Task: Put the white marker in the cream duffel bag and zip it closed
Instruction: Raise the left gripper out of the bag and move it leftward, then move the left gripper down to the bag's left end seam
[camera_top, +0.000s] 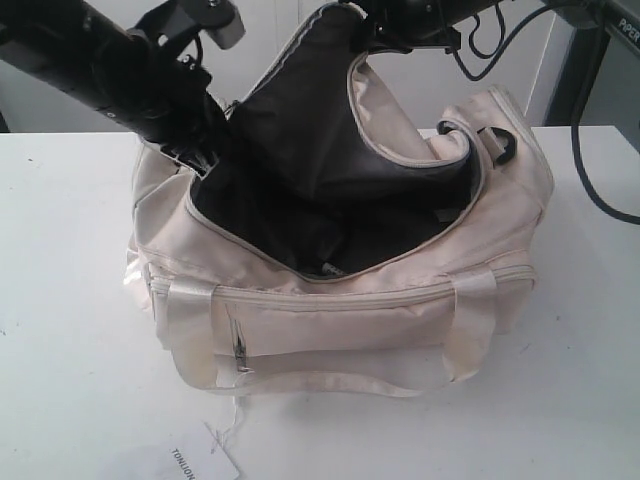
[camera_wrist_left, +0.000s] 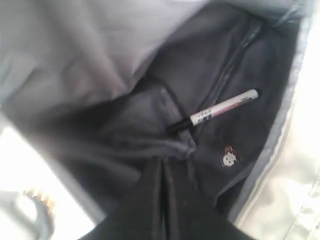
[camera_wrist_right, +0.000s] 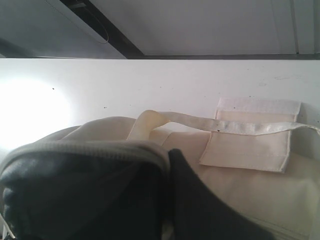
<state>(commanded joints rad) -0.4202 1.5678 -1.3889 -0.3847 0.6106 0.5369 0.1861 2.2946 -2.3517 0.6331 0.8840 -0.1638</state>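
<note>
While the right gripper (camera_top: 372, 30) pinches up the dark-lined flap (camera_top: 330, 110) of the soft cream duffel bag (camera_top: 350, 320), the slim white marker (camera_wrist_left: 220, 109) lies on crumpled black lining (camera_wrist_left: 115, 135) inside. The left gripper (camera_wrist_left: 162, 167) hangs there, fingers together, empty. A smooth white table (camera_top: 60, 320) lies beneath.

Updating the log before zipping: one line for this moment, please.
marker: loose inside bag | left gripper: in bag, shut, empty | right gripper: shut on flap, held up | zipper: open
</note>
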